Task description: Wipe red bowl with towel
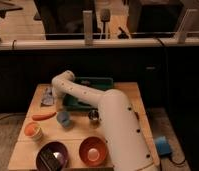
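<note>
One round glossy red bowl (93, 151); tool (51, 94) at crumpled towel (46, 99).

Office-like room: glass partition (138, 22); gripper (48, 95) at table's (75, 134) left

We get a dim scene here: the claw (49, 94) hangs at the left edge of the table (73, 132) in soft warm light from above, the white arm (115, 115) right of it glows brightest, and behind it everything sinks into shadow.
</note>
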`<move>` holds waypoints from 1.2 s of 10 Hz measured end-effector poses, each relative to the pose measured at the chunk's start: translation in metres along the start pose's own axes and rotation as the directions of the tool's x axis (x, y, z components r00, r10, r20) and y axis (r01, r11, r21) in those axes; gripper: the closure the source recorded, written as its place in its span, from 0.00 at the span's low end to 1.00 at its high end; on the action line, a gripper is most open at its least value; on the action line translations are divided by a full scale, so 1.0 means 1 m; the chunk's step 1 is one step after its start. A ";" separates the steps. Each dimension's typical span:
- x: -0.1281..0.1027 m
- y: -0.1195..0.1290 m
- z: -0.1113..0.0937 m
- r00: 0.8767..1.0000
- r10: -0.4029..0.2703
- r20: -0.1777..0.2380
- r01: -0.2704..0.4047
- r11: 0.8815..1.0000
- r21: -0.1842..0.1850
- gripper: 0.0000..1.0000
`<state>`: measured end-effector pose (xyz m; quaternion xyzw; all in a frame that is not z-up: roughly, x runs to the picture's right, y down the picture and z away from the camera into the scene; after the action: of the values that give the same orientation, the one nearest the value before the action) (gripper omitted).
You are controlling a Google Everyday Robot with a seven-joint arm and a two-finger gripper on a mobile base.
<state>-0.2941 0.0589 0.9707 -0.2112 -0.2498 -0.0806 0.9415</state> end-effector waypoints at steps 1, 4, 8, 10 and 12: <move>0.001 -0.001 0.001 1.000 -0.001 0.002 0.001 1.000 -0.001 0.49; 0.004 -0.001 0.002 1.000 -0.009 -0.004 0.009 1.000 -0.001 0.78; 0.002 -0.009 0.012 1.000 -0.017 0.017 0.018 1.000 -0.024 1.00; 0.001 -0.009 0.015 0.999 -0.033 0.034 0.034 0.999 -0.033 1.00; -0.003 -0.008 0.009 0.994 -0.089 0.063 0.090 0.996 -0.017 1.00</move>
<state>-0.3024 0.0554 0.9790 -0.2114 -0.2875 -0.1186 0.9266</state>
